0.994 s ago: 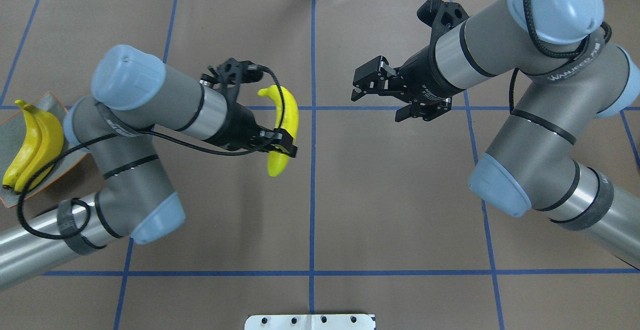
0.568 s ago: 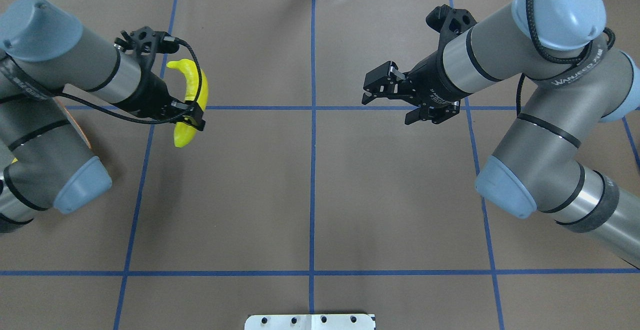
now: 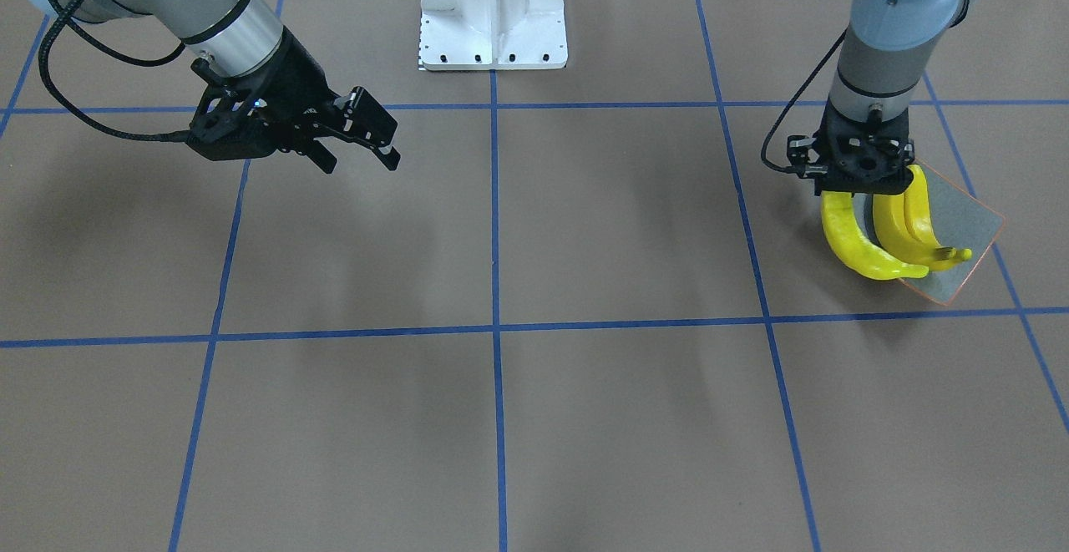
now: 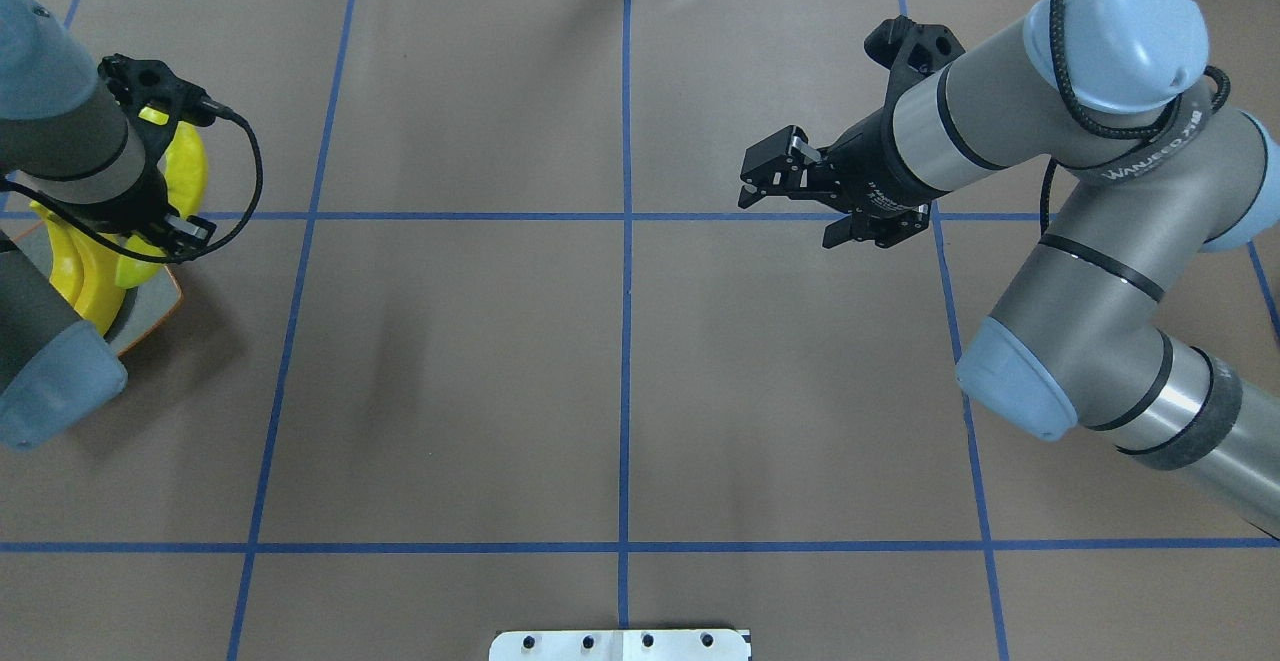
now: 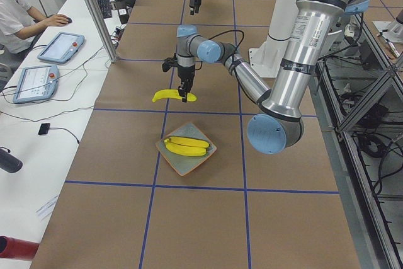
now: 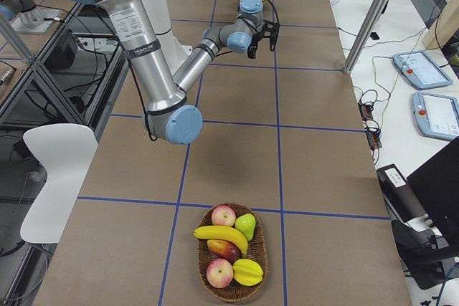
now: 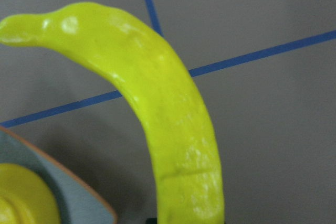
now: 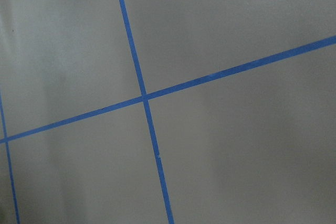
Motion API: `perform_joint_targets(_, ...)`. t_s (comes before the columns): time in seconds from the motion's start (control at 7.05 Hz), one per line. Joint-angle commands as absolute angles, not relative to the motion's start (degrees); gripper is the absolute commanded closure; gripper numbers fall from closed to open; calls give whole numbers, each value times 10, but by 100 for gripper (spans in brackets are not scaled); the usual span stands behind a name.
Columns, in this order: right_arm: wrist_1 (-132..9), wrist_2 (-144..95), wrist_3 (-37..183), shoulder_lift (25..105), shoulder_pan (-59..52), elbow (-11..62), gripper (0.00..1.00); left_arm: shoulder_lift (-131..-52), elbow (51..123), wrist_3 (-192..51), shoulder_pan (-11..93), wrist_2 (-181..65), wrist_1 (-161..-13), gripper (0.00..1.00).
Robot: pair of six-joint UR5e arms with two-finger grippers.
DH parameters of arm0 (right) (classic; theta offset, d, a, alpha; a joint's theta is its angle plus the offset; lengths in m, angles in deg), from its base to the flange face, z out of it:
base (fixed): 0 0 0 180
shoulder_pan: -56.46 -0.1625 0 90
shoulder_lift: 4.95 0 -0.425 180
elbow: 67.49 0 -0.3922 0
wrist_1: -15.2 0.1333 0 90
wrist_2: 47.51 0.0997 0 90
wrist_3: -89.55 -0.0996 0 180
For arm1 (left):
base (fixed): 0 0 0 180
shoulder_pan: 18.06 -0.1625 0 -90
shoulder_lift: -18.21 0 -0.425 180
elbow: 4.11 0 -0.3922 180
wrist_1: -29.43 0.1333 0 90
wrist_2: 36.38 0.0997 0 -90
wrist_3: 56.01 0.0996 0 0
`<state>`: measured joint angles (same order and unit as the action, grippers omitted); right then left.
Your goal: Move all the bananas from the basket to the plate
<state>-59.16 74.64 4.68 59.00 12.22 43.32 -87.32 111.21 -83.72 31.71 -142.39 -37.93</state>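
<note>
Held banana: clamped in the left gripper, whose fingers close on it near its upper end. The fruit hangs curved below the wrist at the left end of the table. It sits just beside the plate, on the edge nearer the table's middle. The left wrist view shows it over the brown surface next to a plate corner. Whether it touches the table or the rim cannot be told.

Two bananas lie side by side on the plate's grey-green face, touching one another. In the overhead view the left arm's wrist and elbow cover much of the plate, leaving only an orange-brown rim corner and parts of the fruit visible.

A fourth banana lies in the basket at the far right end of the table, well apart from the plate. It rests across the pile, among apples and other fruit.

Right gripper: jaws spread wide, nothing between them, held above the table right of centre. Its wrist camera sees only the brown cover and crossing blue tape.

Surroundings: the white robot base stands at the table's robot-side edge. Beyond the opposite edge is a side bench with tablets and a seated person. A white chair stands behind the robot's side.
</note>
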Motion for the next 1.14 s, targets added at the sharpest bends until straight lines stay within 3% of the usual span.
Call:
perform_joint_targets(0.0,-592,745,47,596,122,429,0,-827,1108,-816,303,-1364,-347,100)
perform_joint_targets(0.43,-592,743,47,598,123,428,0,-823,1101,-797,232,-1315,-320,100)
perform_joint_targets(0.99,-592,740,47,602,124,429,0,-797,1078,-798,230,-1309,-315,100)
